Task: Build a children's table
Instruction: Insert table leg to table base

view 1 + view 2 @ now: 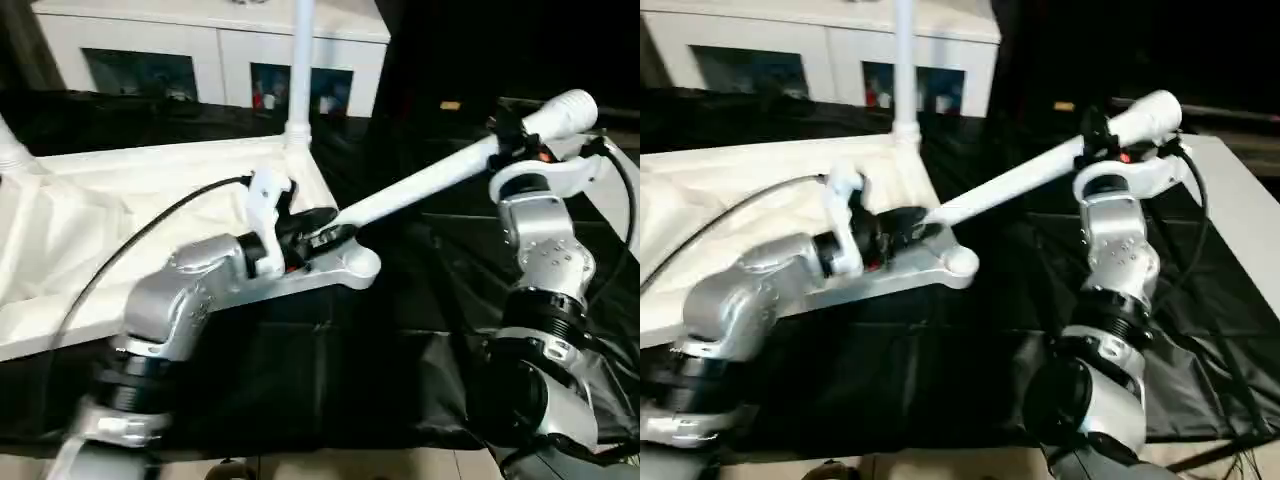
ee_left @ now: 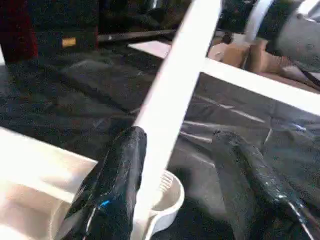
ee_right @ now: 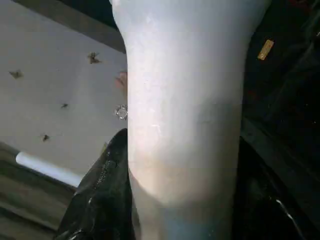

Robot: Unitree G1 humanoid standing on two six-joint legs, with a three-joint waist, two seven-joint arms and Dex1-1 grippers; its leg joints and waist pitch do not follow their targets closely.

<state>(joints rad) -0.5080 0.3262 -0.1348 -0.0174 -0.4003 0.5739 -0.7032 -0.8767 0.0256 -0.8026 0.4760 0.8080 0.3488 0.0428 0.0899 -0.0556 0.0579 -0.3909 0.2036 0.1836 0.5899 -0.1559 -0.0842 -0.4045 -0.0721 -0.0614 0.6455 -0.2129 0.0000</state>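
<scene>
Nearest the camera, the two silver forearms reach out over a black cloth [image 1: 400,330] that covers the work surface. The left gripper [image 2: 182,165] sits at the near corner of the upturned white tabletop [image 1: 90,230], its two black fingers [image 2: 117,180] standing apart on either side of the thin end of a slanting table leg [image 1: 420,185]; one finger lies against the leg, the other stands clear of it, so the jaws are open around the leg rather than clamped. That thin end is near the round corner socket [image 2: 167,197] at the tabletop's near corner, but is not seated there. Further right, the right gripper [image 1: 515,140] is closed on the same leg near its thick end, black fingers pressing both sides of the shaft in the right wrist view. The leg looks like a hollow, light, stiff plastic tube with a smooth surface that may slip under a loose pinch, so a firm hold near the thick end, with guidance close to the socket, seems best for steering it upright. The ribbed tabletop should be light yet rigid and may slide on the cloth if pushed sideways. Beyond, another leg [image 1: 300,70] already stands upright in the far corner socket, and behind it is a white cabinet [image 1: 200,50] with dark glass doors.
</scene>
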